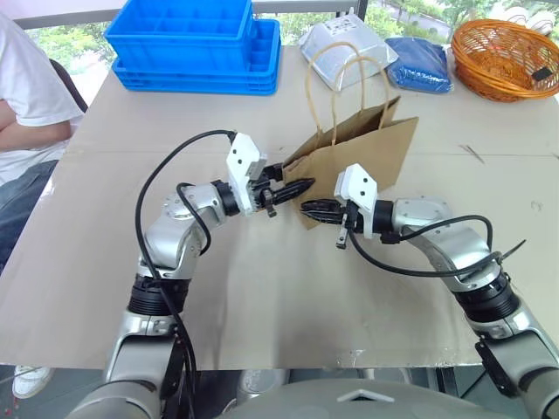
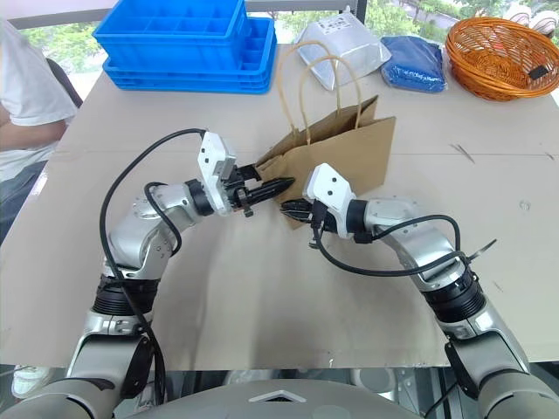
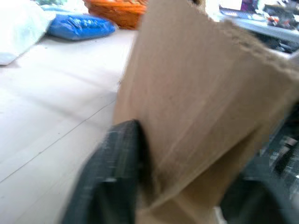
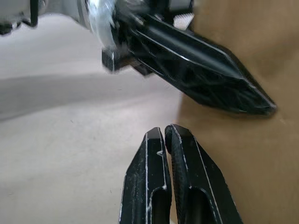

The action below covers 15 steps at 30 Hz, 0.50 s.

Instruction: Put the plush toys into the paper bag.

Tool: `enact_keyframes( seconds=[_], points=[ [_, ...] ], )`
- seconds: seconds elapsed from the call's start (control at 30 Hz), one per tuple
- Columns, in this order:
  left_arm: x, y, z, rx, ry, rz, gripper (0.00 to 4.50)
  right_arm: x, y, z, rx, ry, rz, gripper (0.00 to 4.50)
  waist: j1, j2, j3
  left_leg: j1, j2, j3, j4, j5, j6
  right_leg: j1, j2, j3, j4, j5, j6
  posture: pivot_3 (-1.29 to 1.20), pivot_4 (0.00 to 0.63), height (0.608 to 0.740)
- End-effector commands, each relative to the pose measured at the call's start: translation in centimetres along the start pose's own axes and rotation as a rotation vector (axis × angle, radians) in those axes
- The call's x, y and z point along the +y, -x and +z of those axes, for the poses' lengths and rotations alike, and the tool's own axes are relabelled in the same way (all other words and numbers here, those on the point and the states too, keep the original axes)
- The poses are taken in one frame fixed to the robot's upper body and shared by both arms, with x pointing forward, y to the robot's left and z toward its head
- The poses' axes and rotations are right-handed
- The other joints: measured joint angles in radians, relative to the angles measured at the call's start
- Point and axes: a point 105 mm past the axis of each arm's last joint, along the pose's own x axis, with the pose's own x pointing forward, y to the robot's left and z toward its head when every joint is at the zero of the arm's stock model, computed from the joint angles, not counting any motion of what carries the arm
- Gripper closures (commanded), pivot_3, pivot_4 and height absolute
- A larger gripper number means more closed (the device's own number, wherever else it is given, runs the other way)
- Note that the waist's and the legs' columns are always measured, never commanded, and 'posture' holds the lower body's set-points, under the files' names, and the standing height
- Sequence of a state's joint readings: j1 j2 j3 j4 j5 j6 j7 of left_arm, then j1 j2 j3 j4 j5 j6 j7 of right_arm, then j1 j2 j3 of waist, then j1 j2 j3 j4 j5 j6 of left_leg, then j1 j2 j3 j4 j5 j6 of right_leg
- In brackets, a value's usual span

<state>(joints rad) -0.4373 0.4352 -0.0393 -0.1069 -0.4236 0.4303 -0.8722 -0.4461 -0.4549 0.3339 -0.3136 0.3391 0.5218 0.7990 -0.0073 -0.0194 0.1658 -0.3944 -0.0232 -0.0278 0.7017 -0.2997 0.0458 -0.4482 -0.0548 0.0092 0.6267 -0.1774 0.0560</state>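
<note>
Both grippers meet at the paper bag's near corner.
Left gripper (image 1: pixel 297 188), open, straddles the paper bag's side; right gripper (image 1: pixel 316 209), fingers together, sits beside it. Blue crates (image 1: pixel 196 44) at eleven o'clock, orange basket (image 1: pixel 502 57) at one.

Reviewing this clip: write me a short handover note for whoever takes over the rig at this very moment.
Left claw: open around the left side of the tan kraft paper bag, which leans tilted mid-table.
Right claw: shut, holding nothing, just beside the bag.
Plush toys: none seen on the table; whether any are inside the bag cannot be told.
Done: bag reached.
Left: check the bag, find the toys, load them.
</note>
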Motion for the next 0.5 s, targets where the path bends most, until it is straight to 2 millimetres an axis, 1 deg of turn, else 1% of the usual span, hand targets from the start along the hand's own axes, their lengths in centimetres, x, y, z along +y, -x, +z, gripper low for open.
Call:
enact_keyframes(
  seconds=[0.03,0.07,0.13,0.17,0.2,0.23,0.27,0.3,0.33,0.37,0.47,0.5],
  points=[
    [0.4,0.6,1.4,-0.042,-0.070,-0.017,4.21,0.5,2.2,1.9,-0.054,0.057,-0.041,4.50,0.002,0.000,0.000,0.000,0.000,0.000,0.000,0.000,0.000,0.000,0.000,0.000,0.000,0.000,0.000,0.00,0.150,0.740],
    [0.4,0.7,1.4,-0.039,-0.080,-0.027,4.48,0.6,2.6,2.0,-0.054,0.070,-0.052,4.50,0.002,0.000,0.000,0.000,0.000,0.000,0.000,0.000,0.000,0.000,0.000,0.000,0.000,0.000,0.000,0.00,0.150,0.740],
    [0.6,0.9,1.6,-0.049,-0.111,-0.054,4.48,1.1,3.7,2.3,-0.059,0.058,-0.058,4.50,0.001,0.000,0.000,0.000,0.000,0.000,0.000,0.000,0.000,0.000,0.000,0.000,0.000,0.000,0.000,0.00,0.150,0.740],
    [0.8,1.1,1.7,-0.052,-0.125,-0.090,4.48,1.1,4.7,2.9,-0.080,0.046,-0.087,4.50,0.002,0.000,0.000,0.000,0.000,0.000,0.000,0.000,0.000,0.000,0.000,0.000,0.000,0.000,0.000,0.00,0.150,0.740],
    [1.1,1.4,1.8,-0.047,-0.147,-0.118,4.50,1.4,5.6,3.3,-0.090,0.038,-0.105,3.93,0.003,0.000,0.000,0.000,0.000,0.000,0.000,0.000,0.000,0.000,0.000,0.000,0.000,0.000,0.000,0.00,0.150,0.740],
    [1.4,1.6,1.7,-0.031,-0.167,-0.154,4.50,1.8,6.7,3.4,-0.083,0.036,-0.126,3.74,0.007,0.000,0.000,0.000,0.000,0.000,0.000,0.000,0.000,0.000,0.000,0.000,0.000,0.000,0.000,0.00,0.150,0.740],
    [1.8,1.8,1.7,-0.019,-0.178,-0.184,4.50,2.2,7.6,3.3,-0.067,0.039,-0.147,3.23,0.010,0.000,0.000,0.000,0.000,0.000,0.000,0.000,0.000,0.000,0.000,-0.001,0.000,0.000,0.000,0.00,0.150,0.740],
    [2.1,2.0,1.7,-0.012,-0.185,-0.208,4.50,2.4,8.4,3.2,-0.045,0.043,-0.167,2.81,0.012,0.000,0.000,0.000,0.000,0.000,0.000,0.000,0.000,0.000,0.000,-0.001,0.000,0.000,0.000,0.00,0.150,0.740],
    [2.3,2.3,1.7,-0.006,-0.186,-0.239,4.50,2.7,9.3,2.9,-0.023,0.044,-0.193,2.25,0.012,0.000,0.000,0.000,-0.001,0.000,0.000,0.000,0.000,0.000,0.000,-0.001,-0.001,0.000,0.000,0.00,0.150,0.740],
    [2.5,2.5,1.7,0.004,-0.186,-0.271,4.50,3.1,10.3,2.5,0.002,0.038,-0.218,2.08,0.017,0.000,0.000,0.000,-0.001,0.001,0.000,0.000,0.001,0.000,0.000,0.000,-0.001,0.000,0.000,0.00,0.150,0.740],
    [2.7,2.9,1.2,0.036,-0.227,-0.353,4.50,4.2,13.2,1.4,0.080,0.043,-0.309,1.04,0.025,0.000,0.000,0.000,-0.001,0.001,0.000,-0.002,0.003,0.001,0.001,-0.001,-0.001,0.000,0.000,0.00,0.150,0.740],
    [2.8,2.9,1.1,0.041,-0.242,-0.372,4.50,4.5,14.0,1.1,0.105,0.057,-0.335,0.58,0.028,0.000,0.000,0.000,-0.001,0.001,0.000,-0.002,0.004,0.001,0.001,-0.001,-0.001,0.000,0.000,0.00,0.150,0.740]
  ],
)
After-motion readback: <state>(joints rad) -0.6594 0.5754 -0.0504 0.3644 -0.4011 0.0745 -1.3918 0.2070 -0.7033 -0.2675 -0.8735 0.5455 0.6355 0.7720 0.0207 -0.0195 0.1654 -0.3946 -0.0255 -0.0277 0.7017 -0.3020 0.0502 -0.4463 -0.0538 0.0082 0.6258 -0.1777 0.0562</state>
